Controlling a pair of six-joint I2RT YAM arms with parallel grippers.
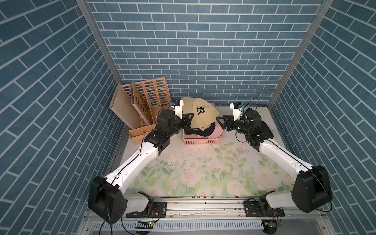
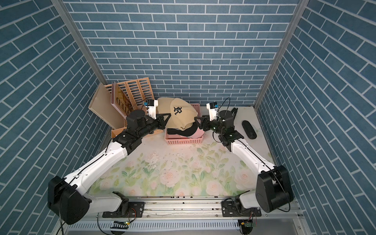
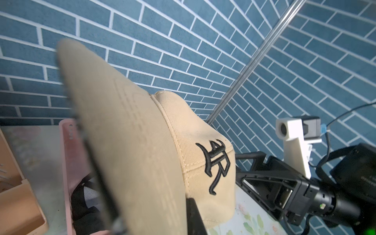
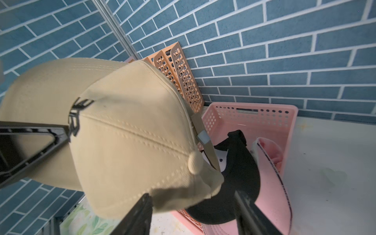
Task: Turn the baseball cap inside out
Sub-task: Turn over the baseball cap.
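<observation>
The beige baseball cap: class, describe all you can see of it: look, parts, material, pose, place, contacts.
The beige baseball cap looks like stitched cotton twill, with a black embroidered monogram on the front, a top button and a back strap with a metal buckle. It is right side out, held tilted in the air over the pink basket, brim towards the left side. The left end effector is shut on it near the brim; the open right end effector straddles its rear edge.
</observation>
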